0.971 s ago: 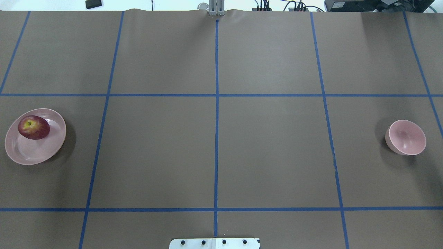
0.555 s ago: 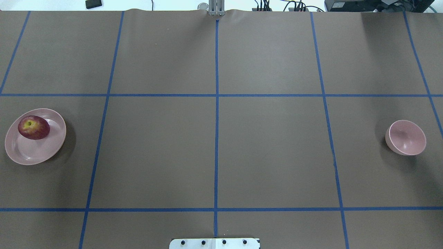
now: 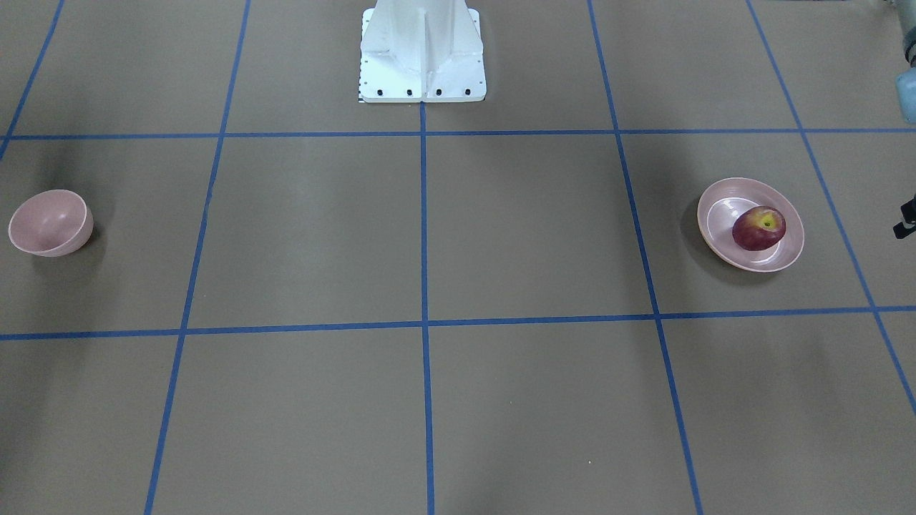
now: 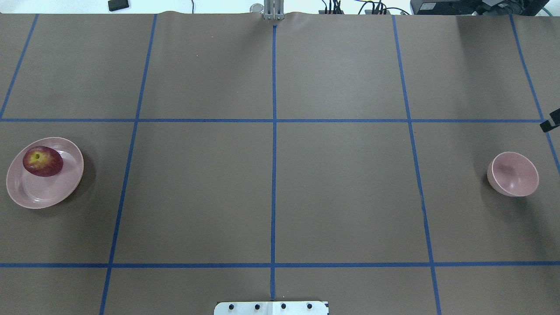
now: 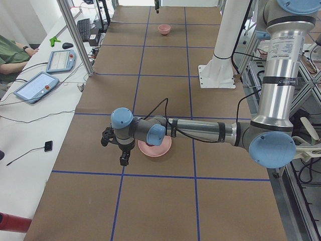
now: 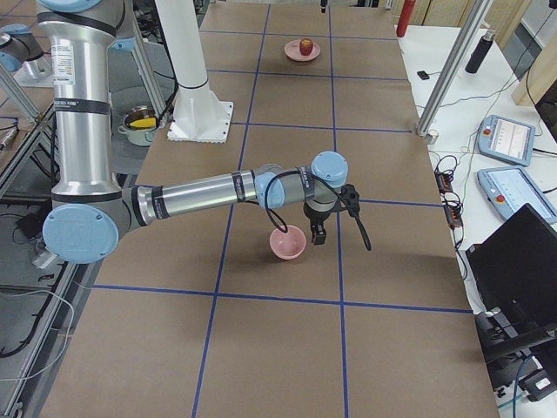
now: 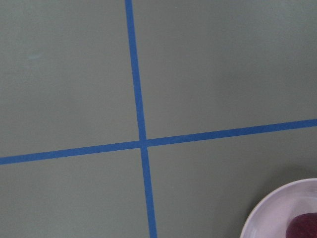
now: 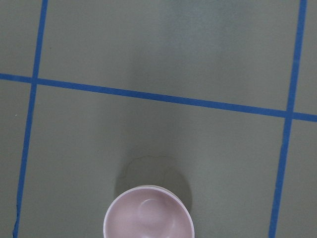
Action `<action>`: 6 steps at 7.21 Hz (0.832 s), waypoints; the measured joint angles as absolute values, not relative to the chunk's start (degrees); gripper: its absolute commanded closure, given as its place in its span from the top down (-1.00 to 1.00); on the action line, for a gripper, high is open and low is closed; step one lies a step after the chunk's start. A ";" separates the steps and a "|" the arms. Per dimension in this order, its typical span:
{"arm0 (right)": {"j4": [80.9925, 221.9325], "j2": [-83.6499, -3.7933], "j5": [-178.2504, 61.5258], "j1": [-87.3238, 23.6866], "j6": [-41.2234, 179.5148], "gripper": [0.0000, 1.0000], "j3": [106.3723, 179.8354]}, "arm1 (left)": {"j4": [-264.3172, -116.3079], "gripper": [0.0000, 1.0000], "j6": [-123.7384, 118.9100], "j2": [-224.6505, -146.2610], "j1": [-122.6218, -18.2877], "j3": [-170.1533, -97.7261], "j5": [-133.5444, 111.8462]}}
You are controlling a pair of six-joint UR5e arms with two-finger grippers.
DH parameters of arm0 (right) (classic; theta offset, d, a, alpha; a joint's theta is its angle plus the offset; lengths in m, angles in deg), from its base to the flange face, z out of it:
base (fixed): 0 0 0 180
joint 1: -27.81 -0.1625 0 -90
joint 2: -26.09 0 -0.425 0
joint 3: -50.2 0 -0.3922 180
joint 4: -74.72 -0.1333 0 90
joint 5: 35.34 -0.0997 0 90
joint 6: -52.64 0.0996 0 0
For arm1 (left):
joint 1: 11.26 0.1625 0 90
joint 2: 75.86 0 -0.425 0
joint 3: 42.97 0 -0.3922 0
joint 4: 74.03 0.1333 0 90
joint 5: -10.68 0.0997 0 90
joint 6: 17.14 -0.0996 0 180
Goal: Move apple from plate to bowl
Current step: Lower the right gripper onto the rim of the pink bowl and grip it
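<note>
The dark-red apple (image 4: 42,161) lies on the pale-pink plate (image 4: 39,192) at the table's left end; both also show in the front view, apple (image 3: 758,227) on plate (image 3: 719,214). The small pink bowl (image 4: 514,173) stands empty at the right end. My left gripper (image 5: 123,160) hangs beside the plate (image 5: 150,149), on its outer side; only a black edge of it shows in the front view. My right gripper (image 6: 317,238) hangs just beside the bowl (image 6: 287,244). I cannot tell whether either is open or shut. The left wrist view catches the plate's rim (image 7: 272,215); the right wrist view shows the bowl (image 8: 148,215).
The brown table is marked with a blue tape grid. The white robot base (image 3: 422,50) stands at the middle of the near edge. Aluminium posts (image 6: 448,65) and operator tablets (image 6: 506,138) line the far side. A person (image 5: 12,52) sits there.
A black tip of the right gripper has come into the overhead view at its right edge, beyond the bowl. Apple, plate and bowl have not moved.
</note>
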State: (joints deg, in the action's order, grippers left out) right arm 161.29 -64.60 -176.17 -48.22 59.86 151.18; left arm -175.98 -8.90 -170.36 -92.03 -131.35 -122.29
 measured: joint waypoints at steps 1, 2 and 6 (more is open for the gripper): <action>156.69 -64.77 -176.87 -46.96 59.79 1.00 147.66 | -176.01 0.98 -8.46 -170.74 -91.83 -131.47 -122.29; 151.72 -64.92 -177.21 -46.26 59.75 1.00 143.85 | -176.03 0.98 -6.51 -171.44 -91.73 -131.61 -122.37; 142.60 -65.55 -179.57 -42.86 59.66 1.00 136.54 | -176.96 0.98 -0.15 -172.94 -91.64 -131.74 -124.11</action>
